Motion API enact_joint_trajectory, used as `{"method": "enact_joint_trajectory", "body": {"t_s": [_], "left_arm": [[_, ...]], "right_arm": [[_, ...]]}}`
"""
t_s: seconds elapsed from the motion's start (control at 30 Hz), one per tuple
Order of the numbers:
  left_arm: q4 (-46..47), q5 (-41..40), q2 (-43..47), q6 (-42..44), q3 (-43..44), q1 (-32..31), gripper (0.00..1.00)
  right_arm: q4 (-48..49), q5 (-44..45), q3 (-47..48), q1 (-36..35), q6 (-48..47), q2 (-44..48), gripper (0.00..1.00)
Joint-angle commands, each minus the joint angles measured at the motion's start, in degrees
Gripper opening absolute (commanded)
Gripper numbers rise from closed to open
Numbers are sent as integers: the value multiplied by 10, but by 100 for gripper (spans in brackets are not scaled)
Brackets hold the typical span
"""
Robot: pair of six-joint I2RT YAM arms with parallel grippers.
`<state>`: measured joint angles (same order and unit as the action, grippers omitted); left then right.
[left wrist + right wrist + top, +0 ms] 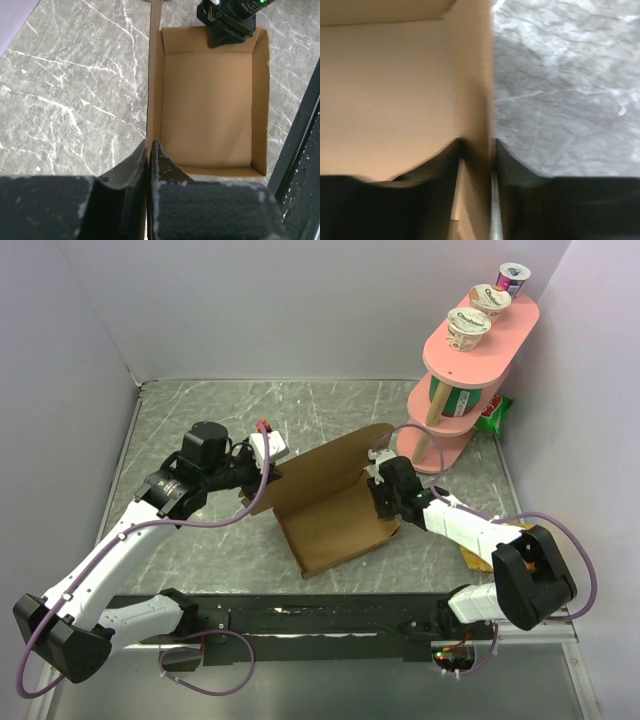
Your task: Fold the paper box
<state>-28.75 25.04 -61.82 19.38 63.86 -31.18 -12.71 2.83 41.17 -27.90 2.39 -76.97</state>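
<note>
My left end effector (150,146) is clamping the light, bendy box's (210,110) wall; my right end effector (477,145) is straddling another, grip unclear.

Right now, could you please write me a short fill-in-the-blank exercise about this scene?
1. The left end effector is shut on a wall of the brown cardboard ____.
2. The shelf is coloured ____.
3. On its top level stand ____ cups.
Missing words: box; pink; three.
</note>
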Motion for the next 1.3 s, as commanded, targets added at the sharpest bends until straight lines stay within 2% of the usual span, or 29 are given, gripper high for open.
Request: {"method": "enact_joint_trajectory", "body": {"t_s": [0.0,0.07,0.1,0.13,0.37,0.67,0.7,0.73,0.77,0.87,1.03,1.07,1.17,1.27], "left_arm": [[24,2,15,4,0,2,10],[25,1,18,3,1,2,10],[25,0,20,2,0,2,10],[26,0,21,2,0,2,10],[36,5,23,-5,-3,2,10],[72,-20,10,-30,-13,2,9],[71,-22,7,-29,-11,2,9],[64,-20,6,-29,-11,2,9],[63,-18,4,-28,-9,2,9],[57,-17,8,-22,-12,2,9],[53,-10,12,-16,-12,2,9],[50,-10,11,-17,-12,2,9],[42,-8,7,-14,-9,2,9],[40,6,10,-5,-11,2,9]], "right_arm": [[-23,89,40,-12,27,-23,14],[-37,103,45,-14,31,-38,8],[-42,120,48,-17,33,-42,1],[-46,132,50,-21,35,-45,0],[-76,224,73,-47,49,-94,0],[-119,191,135,-60,52,-158,0],[-125,184,139,-62,53,-159,4],[-126,180,141,-63,56,-158,12],[-127,175,142,-65,58,-156,27],[-130,181,133,-65,65,-134,55],[-129,189,111,-65,69,-81,73],[-125,181,104,-65,69,-72,80],[-120,148,98,-66,75,-30,90],[-81,112,72,-63,79,39,95]]}}
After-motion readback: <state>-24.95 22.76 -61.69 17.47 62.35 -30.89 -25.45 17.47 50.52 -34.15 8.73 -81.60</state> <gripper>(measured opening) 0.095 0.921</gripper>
